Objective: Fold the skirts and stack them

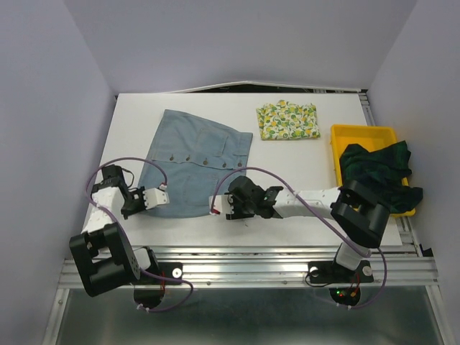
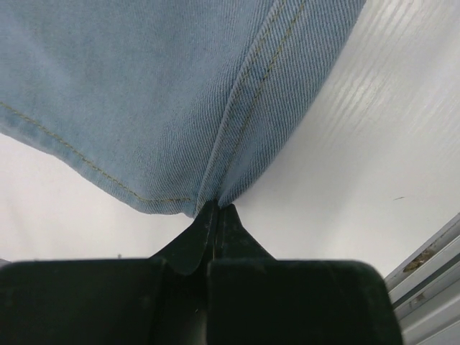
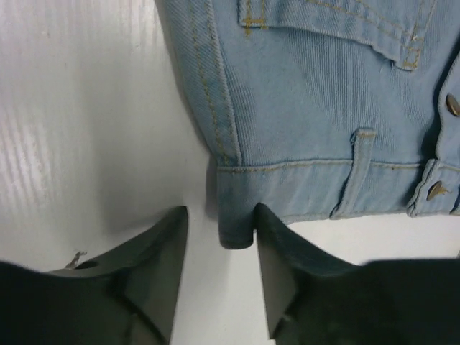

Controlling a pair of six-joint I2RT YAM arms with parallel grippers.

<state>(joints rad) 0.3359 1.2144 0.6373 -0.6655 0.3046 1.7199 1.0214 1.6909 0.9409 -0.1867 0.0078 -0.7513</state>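
The light blue-grey skirt lies spread flat on the white table, its buttoned waistband toward the right. My left gripper is shut on its near-left hem corner, and in the left wrist view the skirt puckers into the closed tips of the gripper. My right gripper stands open at the near-right waistband corner. There the skirt's corner sits between the gripper's fingers, against the right finger. The lemon-print skirt lies folded at the back. The plaid skirt is bunched in the tray.
A yellow plastic tray stands at the table's right edge, next to the right arm's elbow. Purple cables loop over both arms. A metal rail runs along the table's near edge. Grey walls close in both sides and the back.
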